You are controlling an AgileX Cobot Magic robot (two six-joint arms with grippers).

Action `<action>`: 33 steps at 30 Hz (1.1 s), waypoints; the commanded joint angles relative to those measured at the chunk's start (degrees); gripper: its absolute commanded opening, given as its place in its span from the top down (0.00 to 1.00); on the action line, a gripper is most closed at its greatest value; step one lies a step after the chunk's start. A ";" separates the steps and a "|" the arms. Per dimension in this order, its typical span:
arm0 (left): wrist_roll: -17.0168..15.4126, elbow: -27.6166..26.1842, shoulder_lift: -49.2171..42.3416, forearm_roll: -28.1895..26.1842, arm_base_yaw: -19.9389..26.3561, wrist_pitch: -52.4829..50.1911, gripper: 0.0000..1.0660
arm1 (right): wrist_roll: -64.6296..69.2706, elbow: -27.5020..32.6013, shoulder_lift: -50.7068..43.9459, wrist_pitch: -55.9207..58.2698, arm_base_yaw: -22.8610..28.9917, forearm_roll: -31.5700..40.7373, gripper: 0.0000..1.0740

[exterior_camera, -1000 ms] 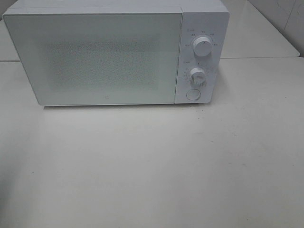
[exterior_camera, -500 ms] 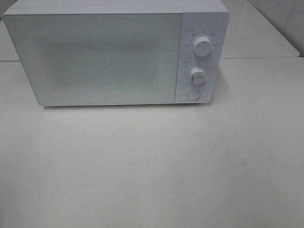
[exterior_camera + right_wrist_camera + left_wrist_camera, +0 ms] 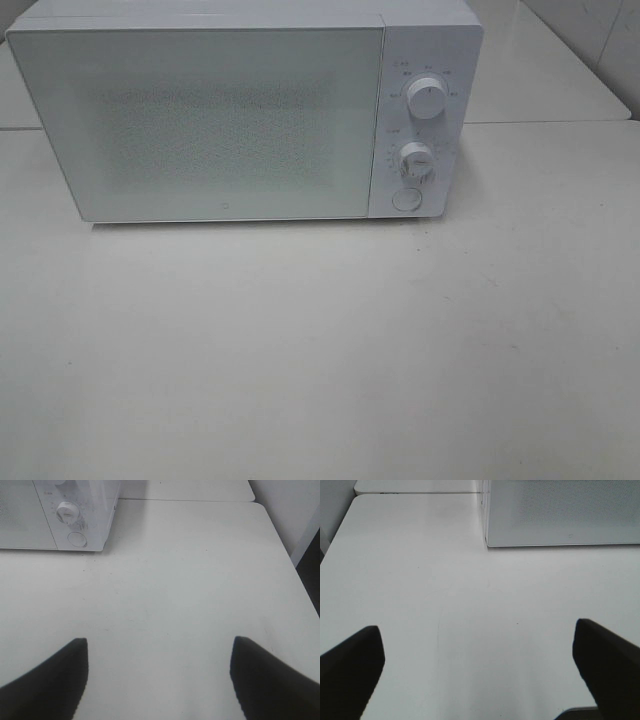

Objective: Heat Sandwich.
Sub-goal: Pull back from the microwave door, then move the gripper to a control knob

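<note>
Nothing had moved since a second before: the microwave (image 3: 430,45) sat shut at the far side of the desk (image 3: 320,350), with the left claw (image 3: 477,626) and right claw (image 3: 160,640) both spread wide and empty over the near desk. The sandwich showed in no view, perhaps hidden behind the frosted door (image 3: 200,120), so its place relative to either claw could not be told. The step looked like a pause at the shut door; next, the right claw would likely need to press the round button (image 3: 406,198).

glossy white microwave (image 3: 230,110), smooth matt table (image 3: 320,350)
</note>
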 commanded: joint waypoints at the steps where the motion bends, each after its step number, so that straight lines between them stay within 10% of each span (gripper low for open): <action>1: -0.52 0.11 -1.20 -0.23 -0.29 0.00 0.08 | 0.34 0.06 -1.55 -0.34 -0.34 -0.11 0.30; 33: -0.52 0.11 -1.09 -0.23 -0.29 0.00 0.08 | 0.34 0.06 -1.55 -0.34 -0.34 -0.11 0.30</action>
